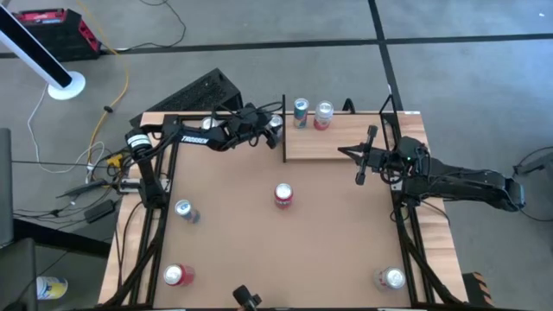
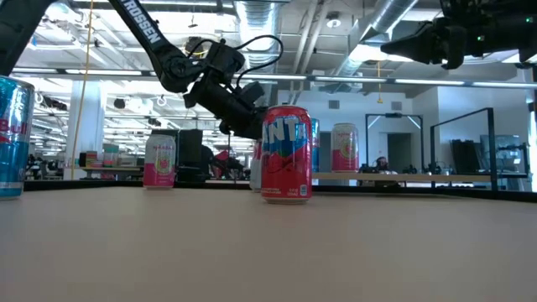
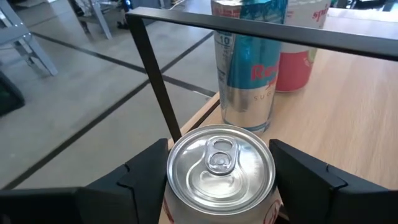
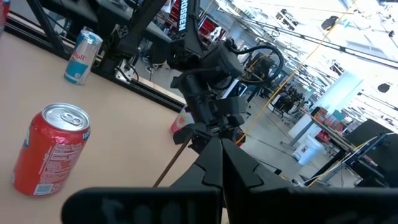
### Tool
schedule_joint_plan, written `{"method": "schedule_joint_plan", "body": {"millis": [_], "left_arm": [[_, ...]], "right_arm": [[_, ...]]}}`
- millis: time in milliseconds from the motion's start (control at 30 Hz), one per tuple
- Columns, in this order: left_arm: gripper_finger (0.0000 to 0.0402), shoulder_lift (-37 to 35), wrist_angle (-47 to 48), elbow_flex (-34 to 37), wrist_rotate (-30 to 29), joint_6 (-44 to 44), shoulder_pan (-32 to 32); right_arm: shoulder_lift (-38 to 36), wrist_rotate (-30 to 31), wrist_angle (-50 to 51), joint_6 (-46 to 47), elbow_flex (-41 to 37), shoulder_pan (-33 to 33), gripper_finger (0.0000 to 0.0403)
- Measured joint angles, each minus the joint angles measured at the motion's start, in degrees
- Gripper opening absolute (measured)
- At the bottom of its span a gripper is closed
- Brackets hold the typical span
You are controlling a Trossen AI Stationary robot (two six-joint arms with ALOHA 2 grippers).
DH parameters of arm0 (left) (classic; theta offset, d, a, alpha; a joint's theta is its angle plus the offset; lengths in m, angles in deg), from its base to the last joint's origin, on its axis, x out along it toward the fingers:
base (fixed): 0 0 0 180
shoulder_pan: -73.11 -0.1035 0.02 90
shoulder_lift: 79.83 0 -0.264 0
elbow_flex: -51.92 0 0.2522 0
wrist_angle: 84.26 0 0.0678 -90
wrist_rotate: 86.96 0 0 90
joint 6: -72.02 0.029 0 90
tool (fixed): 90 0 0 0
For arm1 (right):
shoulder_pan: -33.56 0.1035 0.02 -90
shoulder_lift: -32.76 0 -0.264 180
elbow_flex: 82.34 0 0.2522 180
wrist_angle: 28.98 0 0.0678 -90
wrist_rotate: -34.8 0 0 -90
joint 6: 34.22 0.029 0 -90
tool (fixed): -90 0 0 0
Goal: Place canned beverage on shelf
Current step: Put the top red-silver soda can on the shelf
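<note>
The shelf [image 1: 363, 138], a pale wood panel with thin black posts, sits at the table's far right. On its far left part stand a blue-and-silver can [image 1: 300, 111] and a pink can [image 1: 323, 114]. Just left of the shelf's black post [image 3: 155, 74], my left gripper [image 1: 275, 126] is shut on a pale can with a silver top [image 3: 221, 165]. In the low view the red can hides this pale can's foot. My right gripper [image 1: 360, 157] hangs shut over the shelf's near right part, holding nothing. My left gripper has the pale can between its two fingers [image 3: 146, 177], one on each opposite side of the wall just under the top rim [image 3: 180, 208]. The fingers reach in from the table's left, slanting a little downward. The can stands upright, top up; its base is hidden.
A red can [image 1: 282, 195] stands upright at the table's middle. A blue can [image 1: 184, 209] stands toward the left edge. Two more cans [image 1: 177, 275] [image 1: 390, 278] stand near the front corners. Bare tabletop lies between them, and the shelf's near half is bare wood.
</note>
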Motion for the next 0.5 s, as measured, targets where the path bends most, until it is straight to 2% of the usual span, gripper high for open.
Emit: {"method": "schedule_joint_plan", "body": {"millis": [267, 500], "left_arm": [[0.0231, -5.22, 4.71, 0.35, -1.43, 0.04, 1.00], [0.0231, -14.53, 12.41, 0.17, -3.98, -0.01, 3.12]], "right_arm": [[-0.01, 0.00, 0.14, -0.02, 0.00, 0.00, 0.0021], [-0.02, -0.02, 0.14, -0.02, 0.00, 0.00, 0.0021]]}}
